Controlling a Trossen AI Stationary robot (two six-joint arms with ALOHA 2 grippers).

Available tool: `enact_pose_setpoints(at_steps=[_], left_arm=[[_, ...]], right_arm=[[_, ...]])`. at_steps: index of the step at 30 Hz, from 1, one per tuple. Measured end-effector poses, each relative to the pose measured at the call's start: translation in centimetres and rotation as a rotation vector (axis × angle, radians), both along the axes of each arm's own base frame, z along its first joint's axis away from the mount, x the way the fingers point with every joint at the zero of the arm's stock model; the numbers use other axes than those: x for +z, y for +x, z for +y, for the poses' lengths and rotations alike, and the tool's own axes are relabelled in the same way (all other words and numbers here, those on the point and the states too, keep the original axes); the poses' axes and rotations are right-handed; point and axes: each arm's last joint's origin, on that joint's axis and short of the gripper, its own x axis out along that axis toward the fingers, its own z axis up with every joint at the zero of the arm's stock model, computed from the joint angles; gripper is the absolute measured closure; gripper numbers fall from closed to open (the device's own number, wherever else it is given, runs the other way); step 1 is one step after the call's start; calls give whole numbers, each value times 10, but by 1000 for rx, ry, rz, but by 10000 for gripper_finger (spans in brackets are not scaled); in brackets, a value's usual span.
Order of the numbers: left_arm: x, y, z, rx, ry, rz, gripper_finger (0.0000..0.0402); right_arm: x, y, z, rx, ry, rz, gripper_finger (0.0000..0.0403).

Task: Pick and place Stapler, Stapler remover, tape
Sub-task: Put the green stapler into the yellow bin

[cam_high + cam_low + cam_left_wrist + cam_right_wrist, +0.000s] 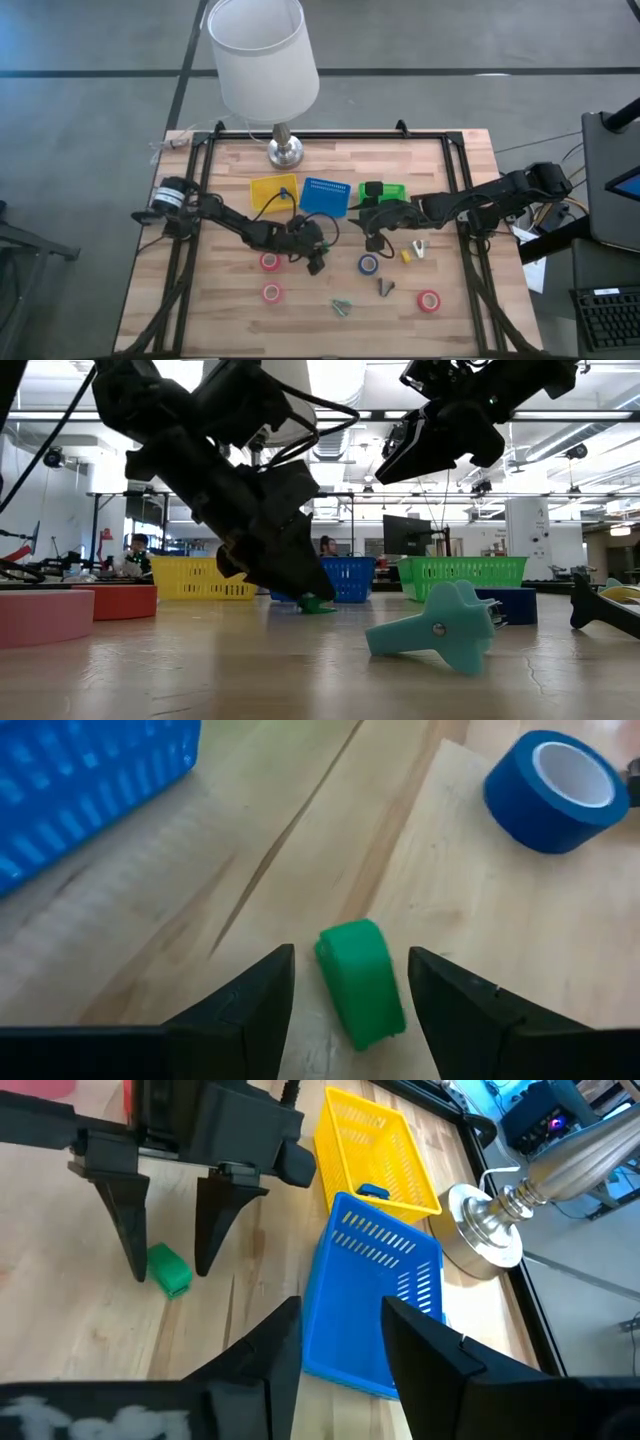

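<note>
Wood table (pixel 240 320): sm green stapler (pixel 360 982).

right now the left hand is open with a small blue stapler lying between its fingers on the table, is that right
Not quite: the stapler is green, not blue. The left wrist view shows it lying on the table between the open fingers of the left hand; the right wrist view shows the same. The blue thing nearby is a tape roll.
</note>
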Motion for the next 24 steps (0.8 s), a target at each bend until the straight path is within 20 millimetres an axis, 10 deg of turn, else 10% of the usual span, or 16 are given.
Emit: enact_pose_setpoints(at_steps=[14, 24], left_arm=[[-2, -4, 3, 16, 44, 56, 327], [20, -9, 5, -15, 82, 30, 312]], right_arm=[[0, 0, 0, 0, 0, 0, 266], [0, 0, 0, 0, -1, 0, 275]])
